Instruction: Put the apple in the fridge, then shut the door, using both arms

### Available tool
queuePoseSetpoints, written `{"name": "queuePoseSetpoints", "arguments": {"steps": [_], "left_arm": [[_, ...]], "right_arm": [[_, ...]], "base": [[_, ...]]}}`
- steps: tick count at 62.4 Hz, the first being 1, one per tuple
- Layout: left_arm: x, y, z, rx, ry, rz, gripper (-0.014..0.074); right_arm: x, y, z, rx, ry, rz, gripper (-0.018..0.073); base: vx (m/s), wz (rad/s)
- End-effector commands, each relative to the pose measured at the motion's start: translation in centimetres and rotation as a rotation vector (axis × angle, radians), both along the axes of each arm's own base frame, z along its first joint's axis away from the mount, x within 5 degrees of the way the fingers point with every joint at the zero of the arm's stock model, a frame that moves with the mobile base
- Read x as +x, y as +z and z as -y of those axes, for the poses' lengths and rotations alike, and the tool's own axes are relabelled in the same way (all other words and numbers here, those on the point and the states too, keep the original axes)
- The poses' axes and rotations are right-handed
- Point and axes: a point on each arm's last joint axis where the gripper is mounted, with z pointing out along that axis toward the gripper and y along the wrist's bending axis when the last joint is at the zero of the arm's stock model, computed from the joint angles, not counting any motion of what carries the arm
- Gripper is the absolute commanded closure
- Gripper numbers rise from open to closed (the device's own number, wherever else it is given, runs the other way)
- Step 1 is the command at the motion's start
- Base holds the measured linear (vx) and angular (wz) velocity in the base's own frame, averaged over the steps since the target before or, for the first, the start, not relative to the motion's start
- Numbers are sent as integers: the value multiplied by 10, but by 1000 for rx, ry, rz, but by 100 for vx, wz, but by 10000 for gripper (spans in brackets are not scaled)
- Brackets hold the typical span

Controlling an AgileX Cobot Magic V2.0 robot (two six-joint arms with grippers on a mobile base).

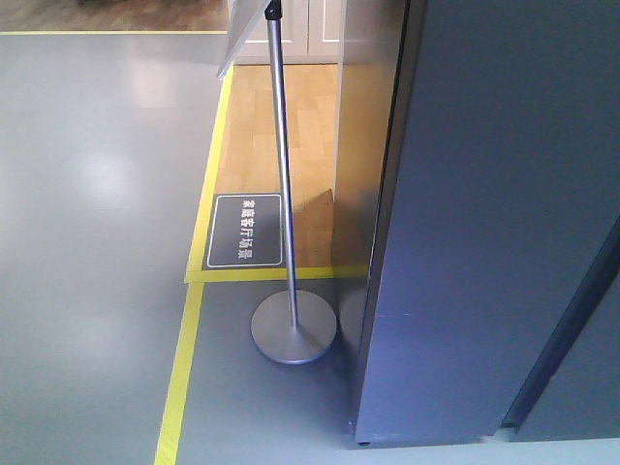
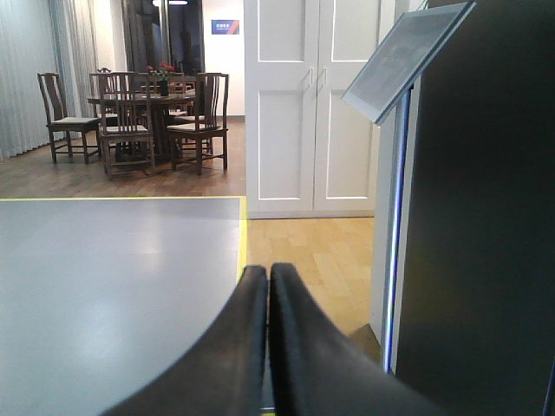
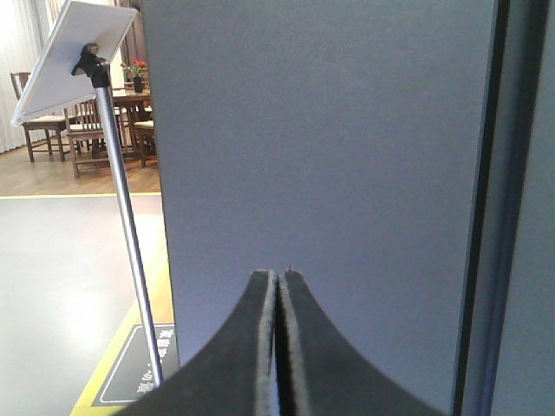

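Fridge (image 1: 494, 223) is standing at the right of the front view, its dark grey doors facing the camera and lying flush, a dark seam running between them. Apple is not showing in any view. Left hand (image 2: 267, 270) is pointing level toward the white doors with its fingers pressed together, gripping nothing. Right hand (image 3: 279, 276) is facing the fridge door, fingers likewise pressed together and empty. Sign stand (image 1: 291, 320) is standing on its round base just beside the fridge's left side.
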Motion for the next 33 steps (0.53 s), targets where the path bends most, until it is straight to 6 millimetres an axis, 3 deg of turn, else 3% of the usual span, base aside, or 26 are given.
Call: {"name": "queuePoseSetpoints", "arguments": {"steps": [1,33], "left_arm": [[-1,0,0,-3,0,65,603],[-1,0,0,-3,0,65,603]], "right_arm": [[-1,4,0,-14,0,86,563],[-1,4,0,-14,0,86,563]], "base": [[0,0],[0,0]]}}
